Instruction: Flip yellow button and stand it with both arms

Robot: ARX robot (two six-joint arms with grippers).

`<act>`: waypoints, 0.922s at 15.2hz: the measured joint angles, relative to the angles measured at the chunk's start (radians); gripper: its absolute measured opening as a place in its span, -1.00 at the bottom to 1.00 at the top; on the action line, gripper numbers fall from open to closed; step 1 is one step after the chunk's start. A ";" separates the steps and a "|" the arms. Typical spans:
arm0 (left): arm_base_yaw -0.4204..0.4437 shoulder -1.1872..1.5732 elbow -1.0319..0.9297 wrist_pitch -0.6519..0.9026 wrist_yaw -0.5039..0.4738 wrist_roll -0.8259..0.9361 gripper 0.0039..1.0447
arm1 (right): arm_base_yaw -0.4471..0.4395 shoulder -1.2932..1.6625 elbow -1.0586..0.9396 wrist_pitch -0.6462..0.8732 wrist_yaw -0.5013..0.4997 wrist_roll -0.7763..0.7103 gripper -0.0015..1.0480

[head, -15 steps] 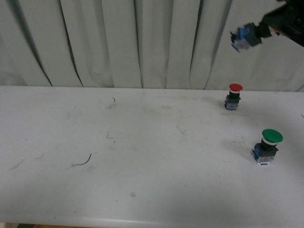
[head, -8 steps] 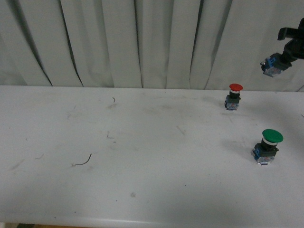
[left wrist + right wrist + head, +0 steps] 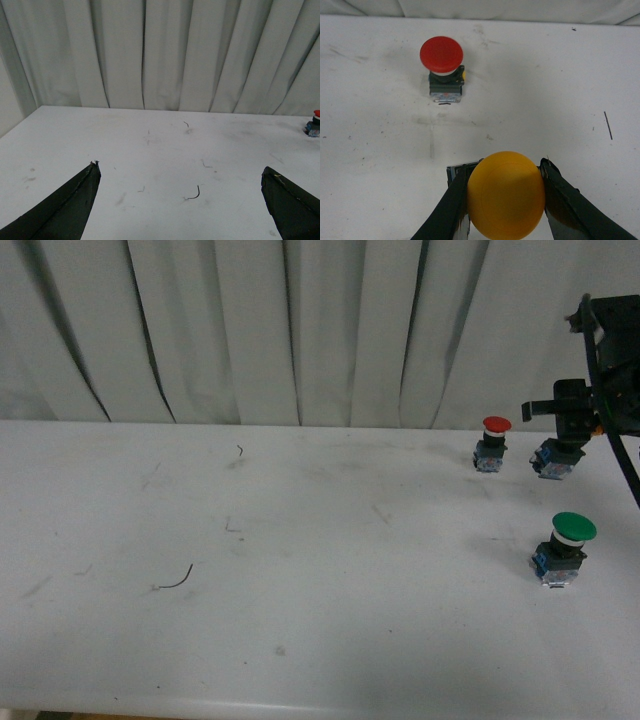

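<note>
The right gripper [image 3: 562, 430] is closed on the yellow button [image 3: 551, 461], one finger on each side of it. In the front view the button's blue-black base shows below the fingers, just right of the red button [image 3: 493, 443] and about level with it. It is low over the table [image 3: 300, 600]. I cannot tell whether the base touches the surface.

In the right wrist view the round yellow cap [image 3: 506, 195] faces the camera and fills the gap between the two black fingers [image 3: 451, 210]. The base is mostly hidden beneath the cap. The red button [image 3: 441, 65] stands upright beyond it, cap up, clear of the gripper [image 3: 505, 171]. The right arm [image 3: 612, 370] rises above and to the right of the red button, with a black cable [image 3: 627, 465] hanging from it.

The green button [image 3: 565, 545] stands upright on the table, nearer the robot than the red button and a little to its right, apart from both other buttons.

The left gripper [image 3: 180, 167] is spread wide, with nothing between its fingers [image 3: 65, 210]. It sits well to the left of the red button [image 3: 315, 122], which shows only at the edge of the left wrist view. A small curled wire scrap [image 3: 192, 194] lies on the table between the spread fingers. In the front view the same scrap [image 3: 175, 580] lies far left of the red button. A pale curtain [image 3: 250, 330] hangs behind the table.
</note>
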 joint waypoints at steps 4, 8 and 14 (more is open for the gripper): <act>0.000 0.000 0.000 0.000 0.000 0.000 0.88 | 0.043 0.056 0.056 -0.058 0.031 -0.003 -0.31; 0.000 0.000 0.000 0.000 0.000 0.000 0.88 | 0.047 0.098 0.071 -0.067 0.060 -0.003 -0.31; 0.000 0.000 0.000 0.000 0.000 0.000 0.88 | 0.034 0.151 0.135 -0.087 0.087 -0.011 -0.31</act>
